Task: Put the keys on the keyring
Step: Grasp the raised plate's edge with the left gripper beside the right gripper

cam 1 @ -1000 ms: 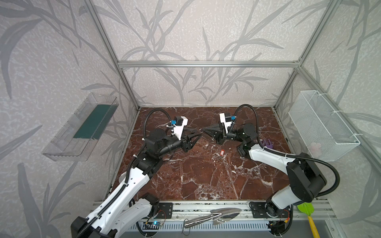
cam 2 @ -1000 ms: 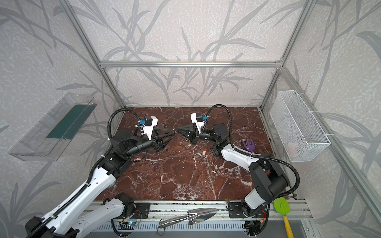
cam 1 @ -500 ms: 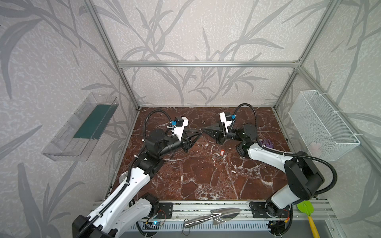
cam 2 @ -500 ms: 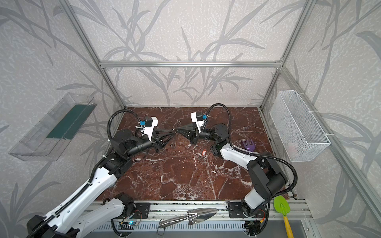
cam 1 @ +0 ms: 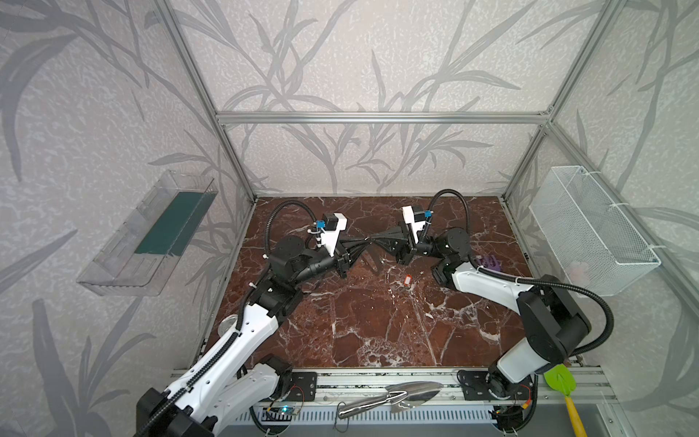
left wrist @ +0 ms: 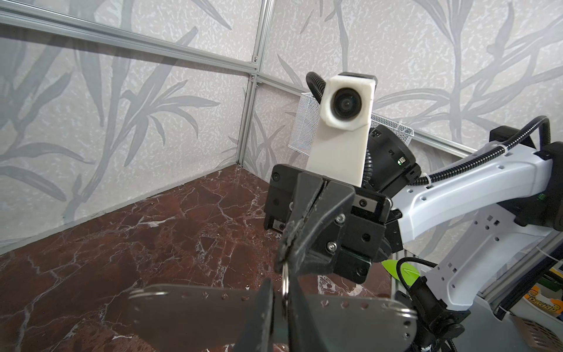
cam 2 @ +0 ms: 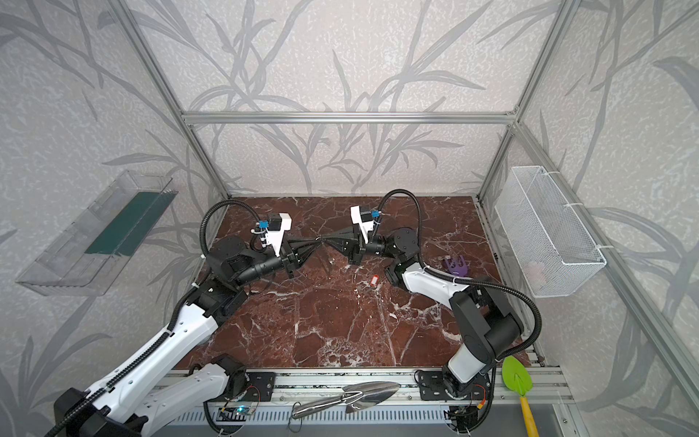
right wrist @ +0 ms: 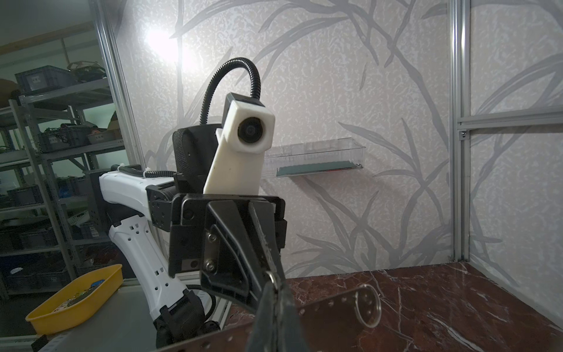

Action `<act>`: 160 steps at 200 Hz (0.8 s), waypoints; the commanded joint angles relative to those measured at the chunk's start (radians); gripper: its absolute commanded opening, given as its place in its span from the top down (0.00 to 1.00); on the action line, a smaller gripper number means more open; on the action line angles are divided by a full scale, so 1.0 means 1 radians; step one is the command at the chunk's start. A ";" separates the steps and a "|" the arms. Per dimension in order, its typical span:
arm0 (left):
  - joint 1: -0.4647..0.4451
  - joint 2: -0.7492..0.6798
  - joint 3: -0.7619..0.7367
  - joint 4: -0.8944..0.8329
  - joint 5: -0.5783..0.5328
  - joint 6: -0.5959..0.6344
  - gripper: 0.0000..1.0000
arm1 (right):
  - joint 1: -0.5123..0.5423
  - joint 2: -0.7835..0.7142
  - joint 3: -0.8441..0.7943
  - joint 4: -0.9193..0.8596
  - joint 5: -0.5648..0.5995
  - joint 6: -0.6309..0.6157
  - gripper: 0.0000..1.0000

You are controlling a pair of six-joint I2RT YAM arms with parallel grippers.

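The left fingers point(left wrist: 264, 311) have closed around a thin wire ring point(left wrist: 285, 286).

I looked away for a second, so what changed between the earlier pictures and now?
The left gripper closed its jaws at the tip of the right gripper, around the thin metal ring held there. The right gripper stayed shut; the small red rectangular tag stayed on the marble floor.

Open marble floor point(cam 1: 378, 333); trowel point(cam 1: 412, 391) on front rail point(cam 1: 340, 378)

Two grippers point(cam 1: 361, 244) point(cam 1: 378, 239), one red tag point(cam 1: 407, 279), one trowel point(cam 1: 397, 395)
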 commanded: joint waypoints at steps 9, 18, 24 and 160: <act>0.001 0.004 -0.017 0.028 -0.007 -0.002 0.90 | 0.002 -0.006 0.028 0.077 -0.020 0.019 1.00; 0.001 0.000 -0.017 0.023 -0.012 0.001 0.93 | 0.002 -0.006 0.029 0.076 -0.022 0.019 1.00; 0.000 -0.001 -0.016 0.020 -0.015 0.004 0.94 | 0.002 -0.007 0.029 0.074 -0.023 0.018 1.00; 0.001 0.026 0.099 -0.252 -0.060 0.100 1.00 | -0.032 -0.146 -0.034 -0.289 0.029 -0.173 0.72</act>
